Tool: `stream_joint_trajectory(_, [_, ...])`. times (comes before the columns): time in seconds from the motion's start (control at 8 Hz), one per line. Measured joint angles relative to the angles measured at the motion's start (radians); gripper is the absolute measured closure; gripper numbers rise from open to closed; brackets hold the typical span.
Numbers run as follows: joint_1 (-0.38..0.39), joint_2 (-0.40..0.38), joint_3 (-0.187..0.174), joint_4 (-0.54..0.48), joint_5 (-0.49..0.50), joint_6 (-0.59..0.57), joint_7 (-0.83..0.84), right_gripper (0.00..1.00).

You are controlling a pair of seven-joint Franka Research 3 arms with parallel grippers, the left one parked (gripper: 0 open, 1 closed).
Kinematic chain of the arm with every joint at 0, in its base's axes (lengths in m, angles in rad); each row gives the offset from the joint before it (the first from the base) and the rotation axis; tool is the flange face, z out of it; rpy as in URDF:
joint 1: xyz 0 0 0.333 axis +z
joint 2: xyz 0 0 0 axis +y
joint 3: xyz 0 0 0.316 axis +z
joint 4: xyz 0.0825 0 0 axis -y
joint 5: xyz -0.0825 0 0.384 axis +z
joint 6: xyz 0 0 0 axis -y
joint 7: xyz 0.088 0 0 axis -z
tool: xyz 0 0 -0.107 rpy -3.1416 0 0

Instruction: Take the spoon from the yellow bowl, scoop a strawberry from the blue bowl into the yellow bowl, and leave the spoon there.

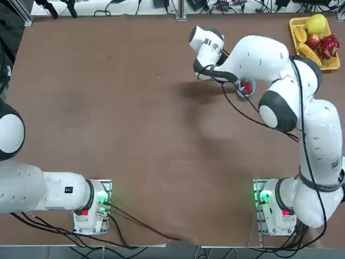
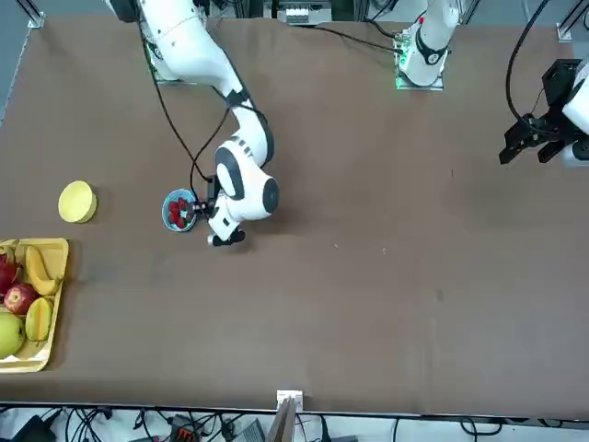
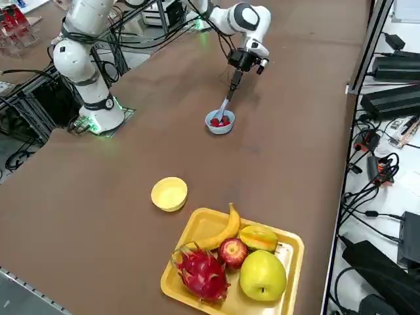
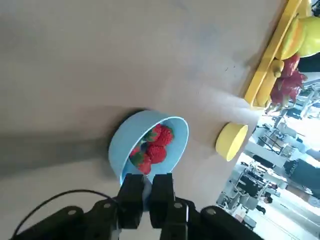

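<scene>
Brown tabletop [image 3: 131, 197] spreads under everything, and at its corner sits the rectangular yellow fruit tray [image 3: 197, 226] with a banana, an apple and other fruit. My right gripper [image 3: 241, 65] hangs above the table just beside the blue bowl [image 3: 220, 123], my jaws pressed together on the handle of the spoon [image 3: 226, 104], which slants down from my fingers [image 4: 131, 197] so its pale end dips into that bowl among the red strawberries [image 4: 152, 145]. The yellow bowl [image 3: 169, 193] stands apart from the blue bowl, between it and the tray, with nothing in it.
</scene>
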Motion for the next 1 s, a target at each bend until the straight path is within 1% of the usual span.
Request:
stream_joint_trajectory(0.38, [0.020, 0.010, -0.001, 0.000, -0.022, -0.013, 0.029, 0.89])
stream_joint_trajectory(1.0, [0.024, 0.044, -0.001, 0.000, -0.063, -0.027, 0.073, 0.89])
